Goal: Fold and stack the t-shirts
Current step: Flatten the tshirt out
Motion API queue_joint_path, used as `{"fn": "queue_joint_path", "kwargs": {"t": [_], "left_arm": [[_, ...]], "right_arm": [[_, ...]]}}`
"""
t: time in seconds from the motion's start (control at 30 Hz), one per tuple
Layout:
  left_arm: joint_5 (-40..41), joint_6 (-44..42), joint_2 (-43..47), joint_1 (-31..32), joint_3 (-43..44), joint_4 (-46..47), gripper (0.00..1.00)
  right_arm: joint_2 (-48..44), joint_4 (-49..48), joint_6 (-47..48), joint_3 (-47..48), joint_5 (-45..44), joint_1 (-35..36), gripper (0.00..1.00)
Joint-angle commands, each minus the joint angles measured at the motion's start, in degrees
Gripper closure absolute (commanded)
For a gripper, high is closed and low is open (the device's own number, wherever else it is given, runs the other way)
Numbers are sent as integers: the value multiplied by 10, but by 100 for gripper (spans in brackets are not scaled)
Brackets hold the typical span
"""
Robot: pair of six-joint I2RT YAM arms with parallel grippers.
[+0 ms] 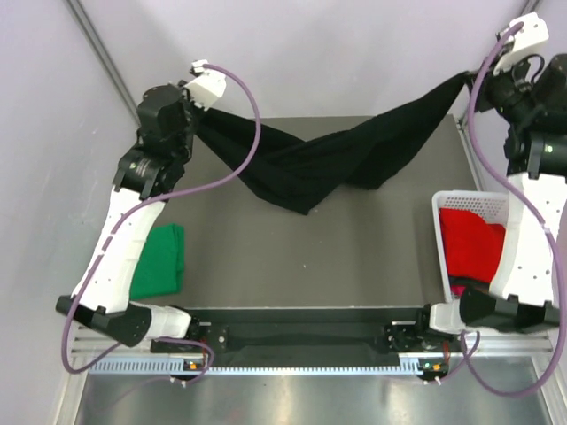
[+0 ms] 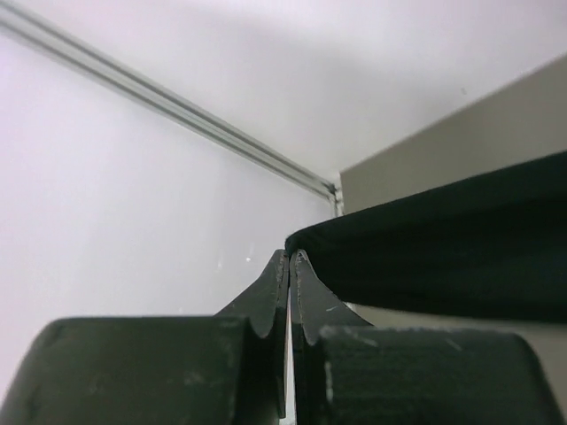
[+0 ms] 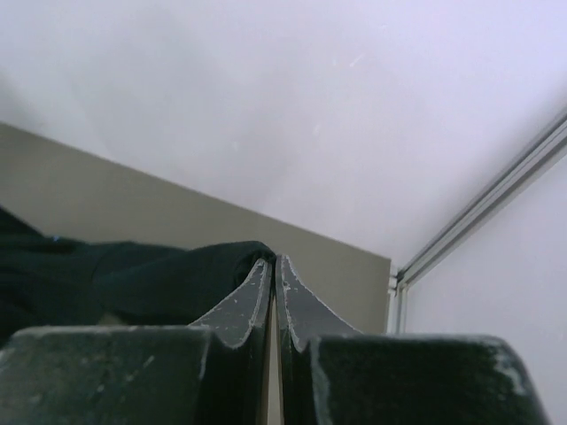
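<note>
Nearest, a bright green folded cloth t-shirt (image 1: 159,259) lay at the bench's (image 1: 354,257) near-left corner. A red cloth t-shirt (image 1: 469,243) sat in a white plastic mesh basket (image 1: 469,198) at the right edge. Farther back, the left claw (image 2: 290,257) and right claw (image 3: 273,261) each clenched an end of a large black cloth t-shirt (image 1: 301,173), which sagged over the bench's far half.
</note>
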State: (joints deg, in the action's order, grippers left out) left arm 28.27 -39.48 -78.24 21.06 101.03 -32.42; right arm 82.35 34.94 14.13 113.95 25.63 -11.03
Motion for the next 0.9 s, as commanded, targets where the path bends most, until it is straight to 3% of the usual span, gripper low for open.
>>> {"fn": "queue_joint_path", "kwargs": {"t": [0.0,0.13,0.27,0.37,0.47,0.5,0.63,0.67,0.7,0.8,0.87], "left_arm": [[28,-9,59,-4,14,76,100],[30,-23,84,-5,-42,108,100],[25,-26,89,-6,-54,134,100],[18,-13,71,-7,-38,103,100],[4,12,64,-7,-37,70,100],[-11,23,64,-7,-47,62,100],[-45,41,66,-6,-79,46,100],[-51,42,63,-6,-82,41,100],[-53,47,61,-6,-87,36,100],[-67,63,49,-6,-95,34,100],[-79,77,39,-6,-98,32,100]], "right_arm": [[-93,-47,-17,-71,26,-6,100],[-153,-60,12,-164,3,-7,100],[-189,-75,36,-181,-17,-15,100],[-199,-54,56,-198,45,-15,100],[-186,83,136,-204,198,-14,97],[-178,188,166,-209,249,-10,97],[-110,470,431,-232,273,61,95],[-101,497,436,-241,275,70,81],[-97,494,428,-265,280,79,74],[-78,478,446,-258,310,80,57],[-49,419,370,-233,312,80,48]]}}
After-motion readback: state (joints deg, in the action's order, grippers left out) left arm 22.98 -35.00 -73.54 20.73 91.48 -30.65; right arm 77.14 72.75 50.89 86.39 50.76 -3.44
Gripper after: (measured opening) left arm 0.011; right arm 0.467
